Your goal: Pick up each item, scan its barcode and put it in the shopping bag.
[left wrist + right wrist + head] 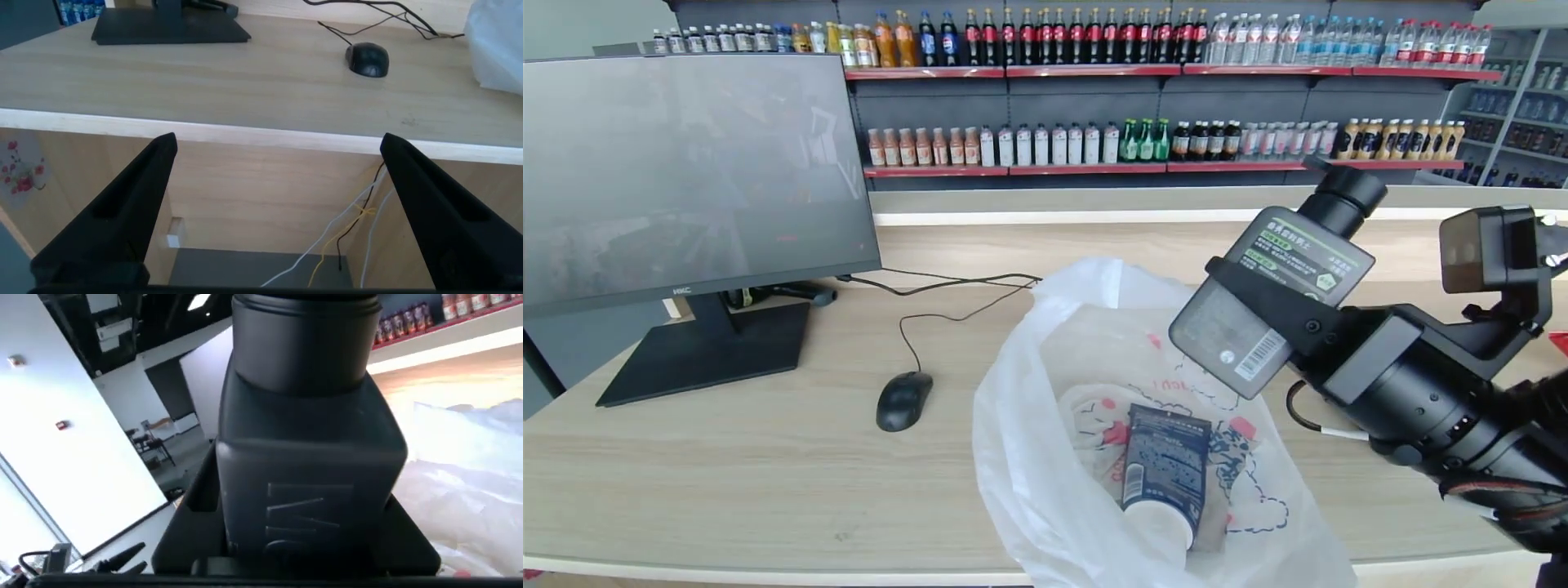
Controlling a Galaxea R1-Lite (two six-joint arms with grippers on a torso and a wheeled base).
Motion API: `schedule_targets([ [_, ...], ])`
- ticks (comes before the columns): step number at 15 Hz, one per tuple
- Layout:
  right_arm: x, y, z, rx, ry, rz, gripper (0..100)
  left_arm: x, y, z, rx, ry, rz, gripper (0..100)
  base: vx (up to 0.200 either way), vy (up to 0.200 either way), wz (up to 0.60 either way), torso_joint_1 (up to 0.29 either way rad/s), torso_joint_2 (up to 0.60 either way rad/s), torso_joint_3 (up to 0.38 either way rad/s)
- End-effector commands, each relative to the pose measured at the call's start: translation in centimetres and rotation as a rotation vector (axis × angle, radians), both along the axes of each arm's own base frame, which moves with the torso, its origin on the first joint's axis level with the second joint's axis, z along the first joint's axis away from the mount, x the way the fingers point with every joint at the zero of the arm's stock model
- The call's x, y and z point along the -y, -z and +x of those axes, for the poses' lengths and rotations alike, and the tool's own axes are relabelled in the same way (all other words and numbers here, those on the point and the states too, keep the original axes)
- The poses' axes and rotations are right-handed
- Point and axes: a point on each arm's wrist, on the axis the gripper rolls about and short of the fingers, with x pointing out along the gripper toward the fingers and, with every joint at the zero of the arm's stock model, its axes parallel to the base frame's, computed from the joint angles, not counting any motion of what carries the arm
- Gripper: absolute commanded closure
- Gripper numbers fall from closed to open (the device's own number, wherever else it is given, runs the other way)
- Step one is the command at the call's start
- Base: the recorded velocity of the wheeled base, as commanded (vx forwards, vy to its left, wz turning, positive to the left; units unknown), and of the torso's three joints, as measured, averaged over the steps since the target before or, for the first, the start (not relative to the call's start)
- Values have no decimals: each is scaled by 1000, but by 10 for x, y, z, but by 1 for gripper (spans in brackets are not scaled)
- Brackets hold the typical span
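My right gripper is shut on a dark grey bottle with a black cap, holding it tilted in the air above the open white shopping bag; the barcode label faces the head camera. A dark tube with a white cap lies inside the bag. In the right wrist view the bottle is close up, with the bag beyond it. My left gripper hangs open and holds nothing, low in front of the counter's front edge.
A monitor on a black stand occupies the counter's left. A black mouse and its cable lie between the stand and the bag. Shelves of drink bottles stand behind the counter. Bare wood lies at the front left.
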Motion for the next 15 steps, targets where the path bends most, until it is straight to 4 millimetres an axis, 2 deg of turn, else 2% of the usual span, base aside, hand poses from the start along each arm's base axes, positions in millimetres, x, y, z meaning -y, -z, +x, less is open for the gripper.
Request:
schedule_targets([
  [1, -6, -2, 14, -31, -22, 38, 100, 0, 0, 0, 0, 0, 0, 0, 0, 0, 0, 0, 0, 0],
  [4, -8, 29, 21, -149, -73, -31, 100, 0, 0, 0, 0, 0, 1, 0, 0, 0, 0, 0, 0, 0],
  [5, -11, 34, 24, -179, -80, -29, 100, 0, 0, 0, 0, 0, 3, 0, 0, 0, 0, 0, 0, 0],
  [9, -9, 42, 22, -237, -155, -36, 100, 0, 0, 0, 0, 0, 3, 0, 0, 0, 0, 0, 0, 0],
  [12, -6, 61, 14, -306, -201, -98, 100, 0, 0, 0, 0, 0, 3, 0, 0, 0, 0, 0, 0, 0],
  [15, -10, 62, 18, -301, -250, -110, 100, 0, 0, 0, 0, 0, 6, 0, 0, 0, 0, 0, 0, 0],
])
